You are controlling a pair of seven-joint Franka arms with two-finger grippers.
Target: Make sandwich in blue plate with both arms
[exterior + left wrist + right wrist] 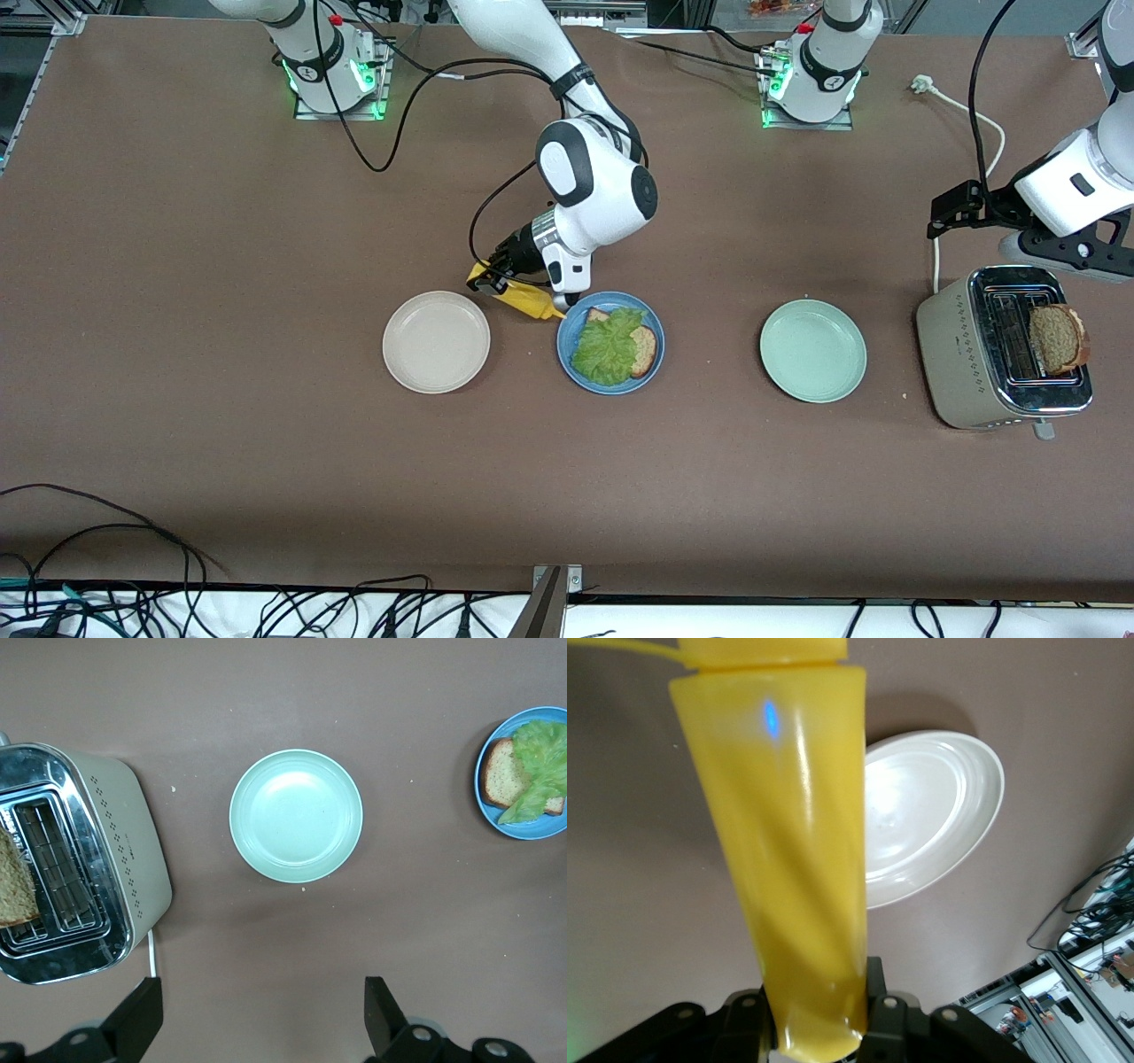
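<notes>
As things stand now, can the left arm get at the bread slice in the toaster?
Probably yes. The left claw is open and holds nothing, and the bread slice stands up out of the toaster slot with nothing covering it.

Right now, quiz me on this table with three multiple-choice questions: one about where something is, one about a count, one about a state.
1. Where is the second bread slice?
A. On the mint-green plate
B. In the toaster
C. On the beige plate

2. How many plates are on the table?
A. Two
B. Three
C. Four

3. What is the right gripper doing?
A. Hanging open
B. Gripping lettuce
C. Gripping a yellow bottle

Answers: 1 B, the slice stands in the toaster's slot. 2 B, a beige plate, a blue plate and a mint-green plate. 3 C, the bottle sits between its fingers, tipped toward the blue plate.
</notes>
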